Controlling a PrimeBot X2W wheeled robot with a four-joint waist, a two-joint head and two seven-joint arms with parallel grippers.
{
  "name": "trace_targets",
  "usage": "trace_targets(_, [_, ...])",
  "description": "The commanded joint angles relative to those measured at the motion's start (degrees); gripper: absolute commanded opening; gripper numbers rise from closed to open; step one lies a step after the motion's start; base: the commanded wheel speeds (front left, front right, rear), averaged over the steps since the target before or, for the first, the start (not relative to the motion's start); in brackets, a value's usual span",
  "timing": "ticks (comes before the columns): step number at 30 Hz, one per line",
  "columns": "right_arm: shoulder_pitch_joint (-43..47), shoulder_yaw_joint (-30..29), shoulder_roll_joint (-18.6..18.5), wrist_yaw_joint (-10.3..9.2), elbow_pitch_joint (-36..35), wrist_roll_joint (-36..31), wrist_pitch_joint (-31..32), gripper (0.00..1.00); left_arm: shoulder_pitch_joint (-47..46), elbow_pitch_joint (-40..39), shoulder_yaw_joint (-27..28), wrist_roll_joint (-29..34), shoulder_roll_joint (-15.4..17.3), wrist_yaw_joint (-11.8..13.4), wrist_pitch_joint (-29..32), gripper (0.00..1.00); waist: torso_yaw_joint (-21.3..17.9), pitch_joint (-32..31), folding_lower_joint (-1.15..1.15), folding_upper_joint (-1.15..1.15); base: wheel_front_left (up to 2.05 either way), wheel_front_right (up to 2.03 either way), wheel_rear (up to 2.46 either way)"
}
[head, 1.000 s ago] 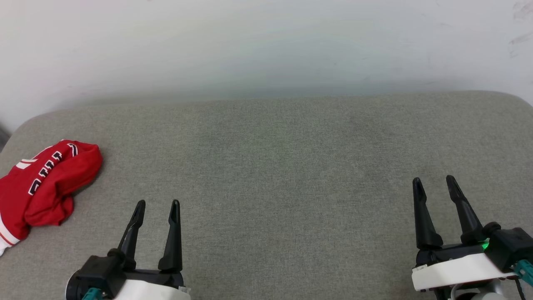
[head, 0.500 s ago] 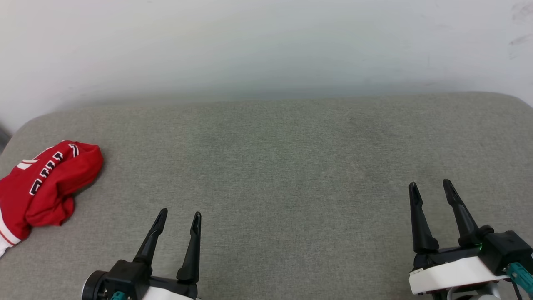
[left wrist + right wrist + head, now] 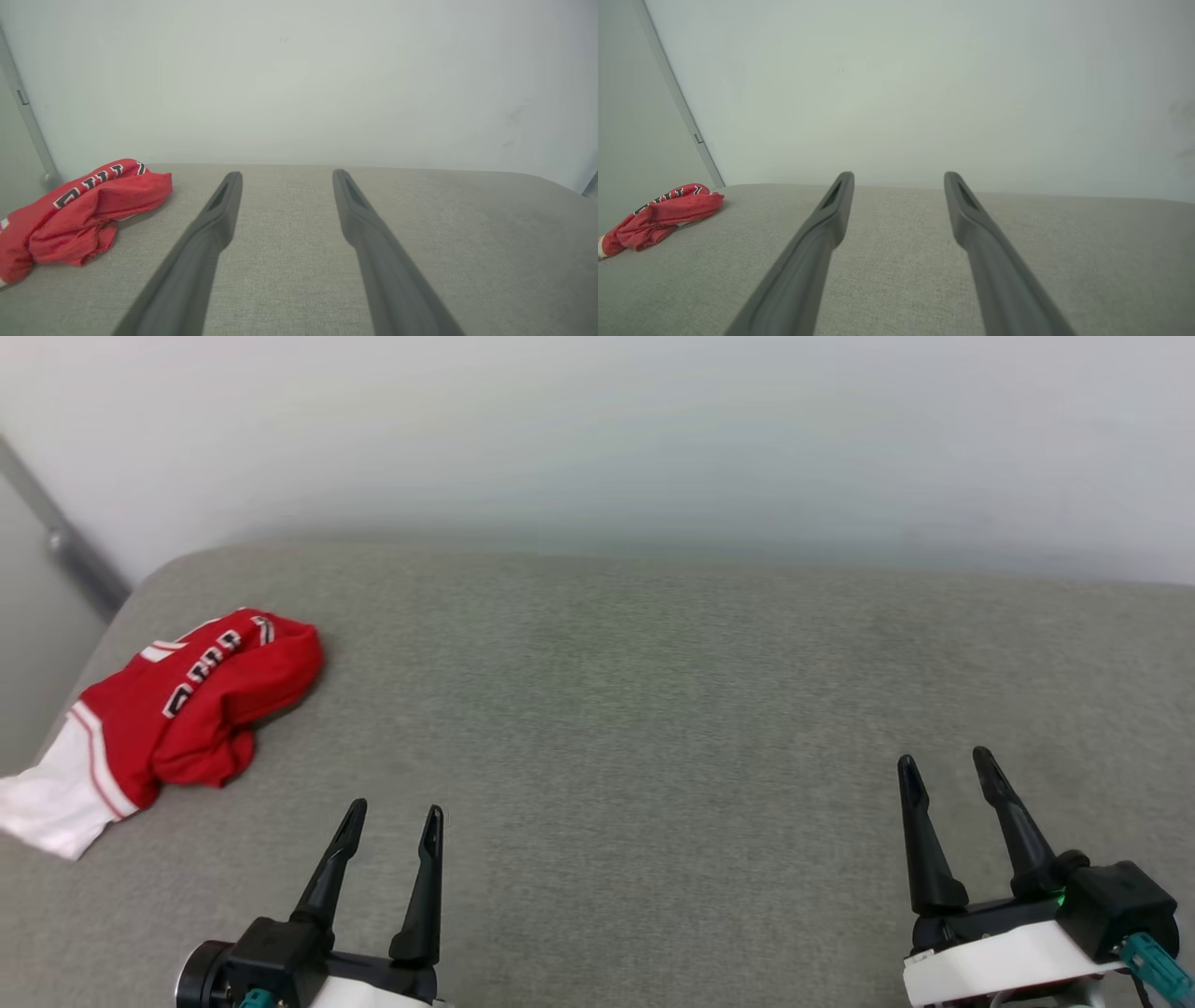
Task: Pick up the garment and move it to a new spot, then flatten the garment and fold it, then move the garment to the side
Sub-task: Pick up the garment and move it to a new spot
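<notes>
one: garment (image 3: 201, 705) hasn't shifted; the head turned left, so its white sleeve shows now.
two: it lies bunched at the left edge of the grey pad (image 3: 653, 709), ahead-left of the left gripper (image 3: 390, 817), far from the right gripper (image 3: 945, 767); both gape wide, empty.

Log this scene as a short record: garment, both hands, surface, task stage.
garment: red jersey, crumpled in a heap, white sleeve trailing, at the left end of the surface
surface: grey fabric pad against a pale wall
left hand: open, empty, apart from the garment
right hand: open, empty, over the pad's right side
task stage: garment not yet picked up
</notes>
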Motion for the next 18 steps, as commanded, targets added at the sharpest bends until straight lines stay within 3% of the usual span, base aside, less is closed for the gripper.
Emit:
trace_targets(1, [0.23,0.39,0.03,-0.01,-0.17,0.56,-0.12,1.0,-0.03,-0.37,0.38,0.18,0.06,0.05,-0.16,1.0,3.08,0.06,0.0,0.0,0.0,0.0,0.0])
trace_targets(18, [0.51,3.57,0.02,-0.02,1.02,1.78,-0.11,1.0,1.49,-1.31,2.33,0.71,-0.39,0.05,-0.16,1.0,17.29,-0.94,0.0,0.0,0.0,0.0,0.0])
